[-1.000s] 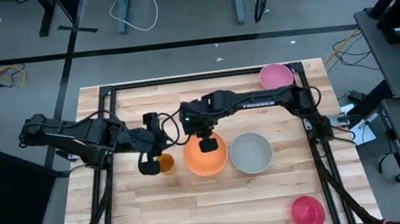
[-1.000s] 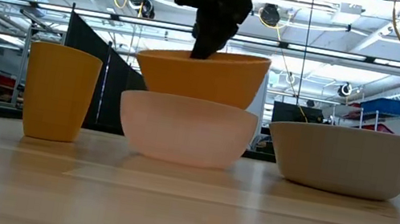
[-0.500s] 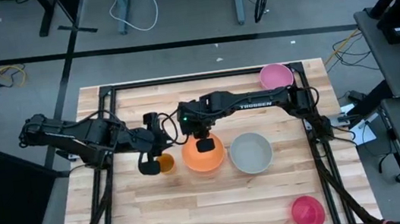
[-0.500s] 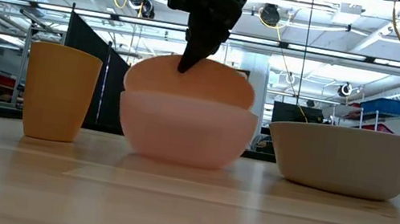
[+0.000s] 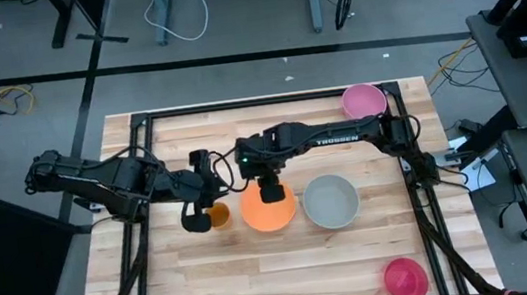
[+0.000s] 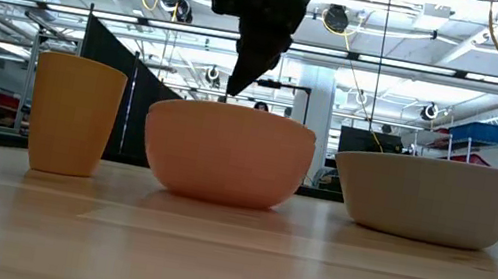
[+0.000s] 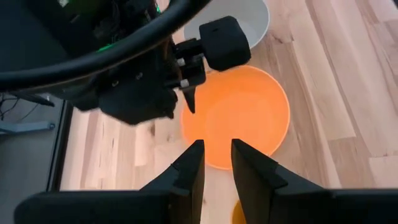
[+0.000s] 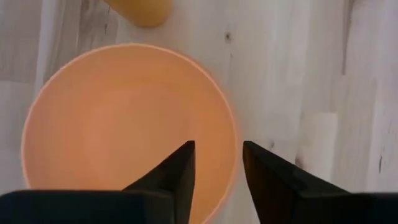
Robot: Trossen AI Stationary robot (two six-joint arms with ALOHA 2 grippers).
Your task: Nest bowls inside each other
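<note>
On the desk (image 5: 260,279), the orange bowl (image 5: 269,207) has dropped from the right gripper (image 6: 238,82) and now sits fully inside the pale pink bowl (image 6: 226,156); one nesting looks done. Right jaws stand partly open, empty, above the rim. Left gripper (image 7: 216,155) hovers nearby, jaws narrow, empty. Only the low view shows the pink bowl; the high view shows the grey bowl (image 5: 332,202) just beside.

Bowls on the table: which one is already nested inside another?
The orange bowl at mid-table, below the open right gripper; it sits inside a pale pink bowl. The grey bowl, mid pink bowl and magenta bowl each stand alone.
</note>
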